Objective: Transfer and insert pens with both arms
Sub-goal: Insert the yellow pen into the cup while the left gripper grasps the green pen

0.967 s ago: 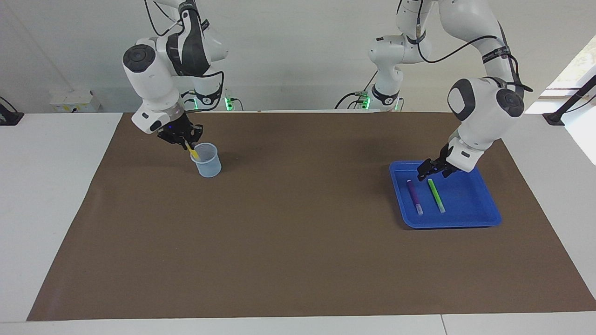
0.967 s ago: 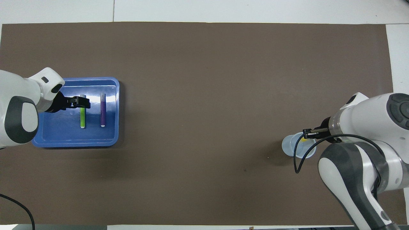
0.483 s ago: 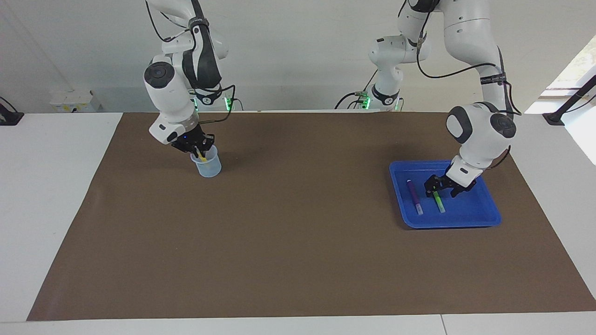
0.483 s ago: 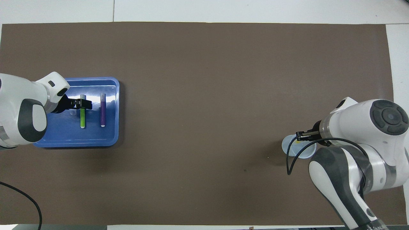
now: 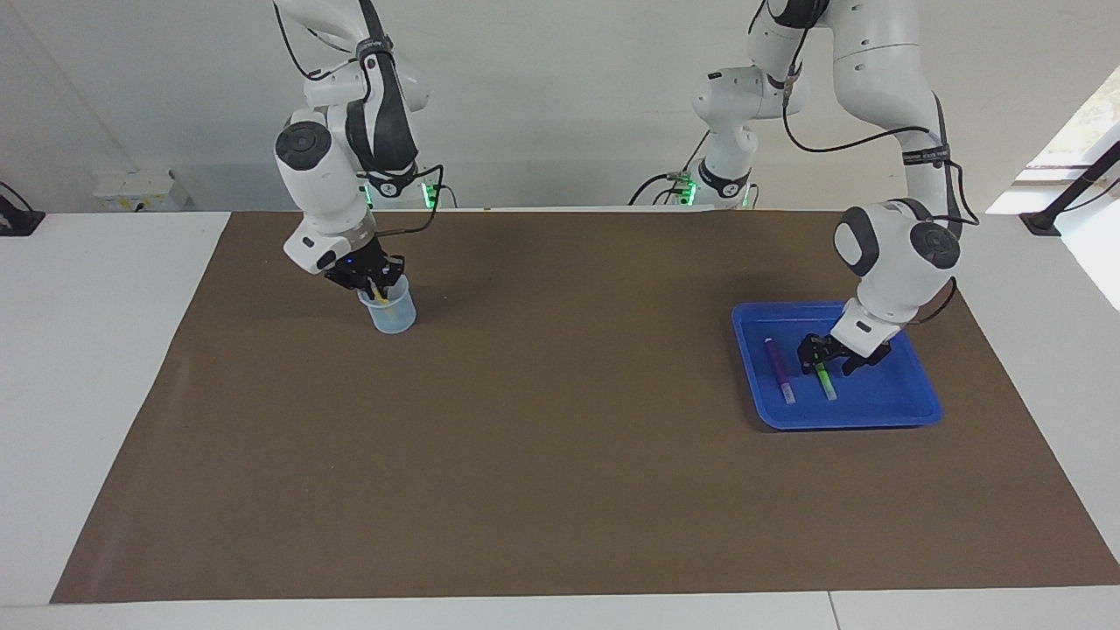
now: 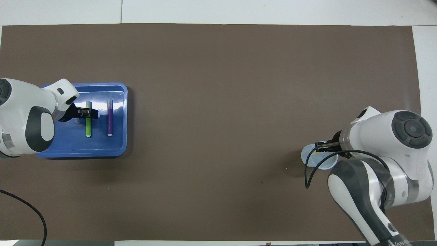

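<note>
Pens were split between two places. At the left arm's end of the table, the slim green marker pen [image 6: 88,128] and the slim purple marker pen [image 6: 110,119] lay flat and side by side, a little apart, in the shallow blue plastic tray [image 6: 124,119]. Each had its long axis running from nearer the robots to farther from them.

The left gripper [image 6: 88,112] was low in the tray, right over the green pen. Its jaws were set across the pen's length, so the barrel lay between them, with most of the pen sticking out on the side nearer the robots. The jaws looked open, one on each side of the barrel, with no firm pinch visible. The purple pen lay just outside the jaws, toward the right arm's end. A plain squeeze looked like all the coming grasp needed, since the pen was already square to the jaws.

Bare brown mat [image 6: 218,102] covered the middle of the table.

At the right arm's end, the right gripper [image 5: 376,284] hung over the mouth of the small translucent plastic cup [image 5: 391,317]. Its fingertips seemed pinched together on the upper end of the slim yellow marker pen [image 5: 379,296], which sloped down from the jaws into the cup. Whether its lower end touched the bottom could not be seen.
</note>
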### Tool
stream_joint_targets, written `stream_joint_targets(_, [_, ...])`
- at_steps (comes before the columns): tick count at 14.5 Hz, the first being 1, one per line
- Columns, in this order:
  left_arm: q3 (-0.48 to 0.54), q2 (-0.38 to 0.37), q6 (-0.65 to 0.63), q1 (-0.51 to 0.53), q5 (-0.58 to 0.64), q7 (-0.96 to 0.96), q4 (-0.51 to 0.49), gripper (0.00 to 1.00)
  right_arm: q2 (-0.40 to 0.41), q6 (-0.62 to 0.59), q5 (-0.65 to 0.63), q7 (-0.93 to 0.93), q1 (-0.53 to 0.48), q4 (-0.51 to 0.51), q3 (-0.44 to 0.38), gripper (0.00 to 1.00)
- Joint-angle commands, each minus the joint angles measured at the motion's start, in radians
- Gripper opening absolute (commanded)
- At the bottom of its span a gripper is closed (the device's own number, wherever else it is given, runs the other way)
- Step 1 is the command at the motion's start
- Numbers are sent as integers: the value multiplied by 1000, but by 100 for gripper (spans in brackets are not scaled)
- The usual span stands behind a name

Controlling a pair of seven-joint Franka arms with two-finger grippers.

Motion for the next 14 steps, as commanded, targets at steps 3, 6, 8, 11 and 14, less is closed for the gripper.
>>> stream_joint_targets(3, [3, 2, 25, -6, 21, 2, -16, 79, -13, 2, -21, 49, 0, 0, 1, 100])
stream_joint_targets(6, [3, 2, 26, -6, 21, 2, -22, 63, -18, -71, -21, 49, -1, 78, 1, 100])
stream_joint_targets(8, [5, 2, 25, -6, 22, 2, -22, 49, -25, -87, -7, 49, 2, 110, 4, 100])
stream_joint_targets(11, [5, 2, 23, -7, 24, 3, -21, 0, -24, -82, 43, 56, 2, 149, 32, 100])
stream_joint_targets(14, [5, 4, 11, -6, 24, 3, -10, 0, -12, -70, 240, 133, 1, 178, 33, 100])
